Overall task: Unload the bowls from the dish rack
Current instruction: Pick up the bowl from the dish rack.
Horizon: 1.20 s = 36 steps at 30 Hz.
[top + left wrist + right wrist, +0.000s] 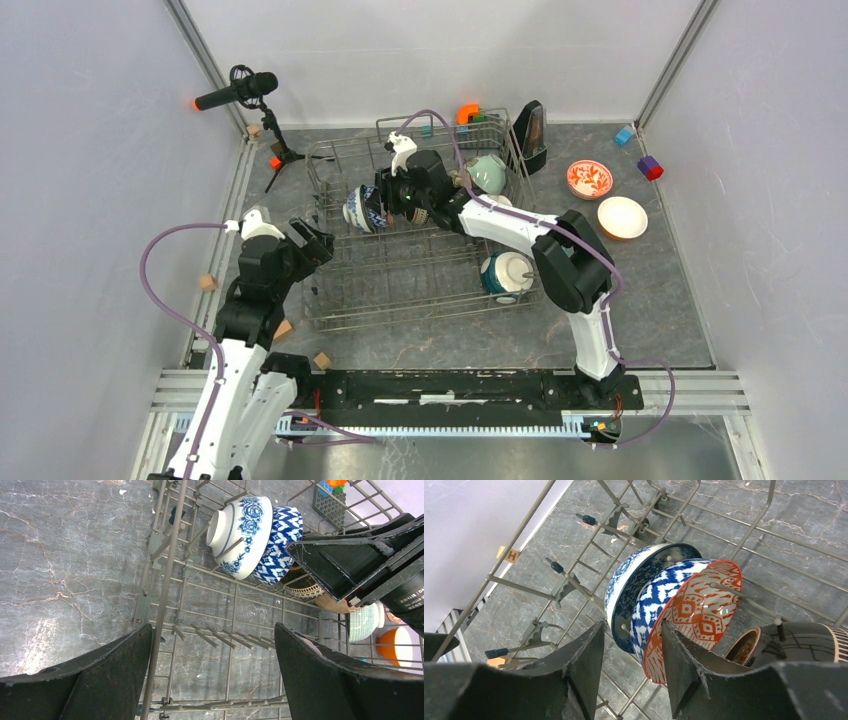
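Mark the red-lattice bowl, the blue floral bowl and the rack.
red-lattice bowl [704,605]: right wrist view, on its patterned inside.
blue floral bowl [245,535]: left wrist view, on its outer wall.
rack [165,587]: left wrist view, on its side rail.

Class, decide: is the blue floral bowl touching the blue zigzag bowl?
Touching. Right wrist view shows blue floral bowl and blue zigzag bowl nested, no gap.

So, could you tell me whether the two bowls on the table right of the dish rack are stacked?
No, the red-floral bowl and the plain white bowl sit side by side, neither inside the other.
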### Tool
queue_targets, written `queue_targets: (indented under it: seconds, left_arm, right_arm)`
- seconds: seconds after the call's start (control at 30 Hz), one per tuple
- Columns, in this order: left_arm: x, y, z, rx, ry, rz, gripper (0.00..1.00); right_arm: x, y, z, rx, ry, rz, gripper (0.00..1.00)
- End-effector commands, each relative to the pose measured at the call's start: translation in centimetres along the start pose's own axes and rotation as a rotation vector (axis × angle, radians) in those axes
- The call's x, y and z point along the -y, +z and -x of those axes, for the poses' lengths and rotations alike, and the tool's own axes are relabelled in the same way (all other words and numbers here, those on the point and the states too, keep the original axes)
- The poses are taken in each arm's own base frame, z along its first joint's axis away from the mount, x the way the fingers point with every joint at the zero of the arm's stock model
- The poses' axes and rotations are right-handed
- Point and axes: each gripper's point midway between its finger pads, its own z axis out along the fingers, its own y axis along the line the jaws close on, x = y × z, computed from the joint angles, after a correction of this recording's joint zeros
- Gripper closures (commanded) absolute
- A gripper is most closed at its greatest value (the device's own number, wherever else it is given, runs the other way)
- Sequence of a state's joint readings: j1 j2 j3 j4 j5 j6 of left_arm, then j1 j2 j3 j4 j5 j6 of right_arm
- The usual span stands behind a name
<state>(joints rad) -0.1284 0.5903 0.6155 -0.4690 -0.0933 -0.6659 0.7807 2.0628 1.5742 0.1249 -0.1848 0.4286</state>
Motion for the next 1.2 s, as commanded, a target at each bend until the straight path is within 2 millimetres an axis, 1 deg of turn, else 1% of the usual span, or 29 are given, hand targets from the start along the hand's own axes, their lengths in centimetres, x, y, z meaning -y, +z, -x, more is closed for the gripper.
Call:
queue_targets:
  seconds: [0.0, 0.1, 0.17, 0.47, 0.53, 0.63, 0.7, 0.77, 0.87, 0.9, 1.03, 1.17]
  left_arm:
    - [1.1, 0.0, 0.6, 0.018, -0.041, -0.04, 0.05]
    - [1.1, 0.0, 0.6, 0.021, -0.04, -0.041, 0.04]
    - [0.9, 0.0, 0.6, 0.022, -0.042, -0.036, 0.05]
    - [0.9, -0.1, 0.6, 0.026, -0.044, -0.037, 0.04]
    - [0.9, -0.1, 0.6, 0.027, -0.043, -0.036, 0.05]
    - [0.9, -0.1, 0.7, 0.03, -0.044, -0.035, 0.04]
    - [0.8, -0.1, 0.7, 0.032, -0.044, -0.033, 0.05]
    - [0.7, -0.1, 0.7, 0.034, -0.045, -0.026, 0.05]
    - [0.1, 0.2, 0.6, 0.033, -0.052, 0.007, 0.06]
    - [-0.2, 0.2, 0.7, 0.039, -0.055, 0.024, 0.06]
    - [-1.7, 0.2, 1.1, 0.072, -0.065, 0.107, 0.07]
    - [-2.7, 0.0, 1.4, 0.093, -0.062, 0.154, 0.08]
  right_arm:
    - [-1.1, 0.4, 1.2, 0.052, 0.022, 0.06, 0.51]
    - [-1.3, 0.5, 1.0, 0.048, 0.044, 0.077, 0.56]
    - [-1.4, 0.7, 0.8, 0.043, 0.061, 0.088, 0.57]
    - [-0.3, 1.5, -1.0, -0.006, 0.13, 0.071, 0.58]
    - [-0.1, 1.7, -1.3, -0.016, 0.142, 0.069, 0.61]
    - [-0.1, 1.5, -1.5, -0.008, 0.167, 0.083, 0.71]
    - [-0.4, 1.3, -1.4, 0.0, 0.183, 0.105, 0.77]
    - [-0.9, 1.0, -0.8, 0.021, 0.191, 0.132, 0.83]
    - [-1.6, 0.7, -0.3, 0.037, 0.193, 0.16, 0.97]
    - [-1.7, 0.7, -0.1, 0.042, 0.193, 0.169, 1.0]
    - [-2.4, 0.2, 0.5, 0.059, 0.207, 0.205, 1.0]
    - [-3.1, -0.7, 1.5, 0.09, 0.241, 0.256, 1.0]
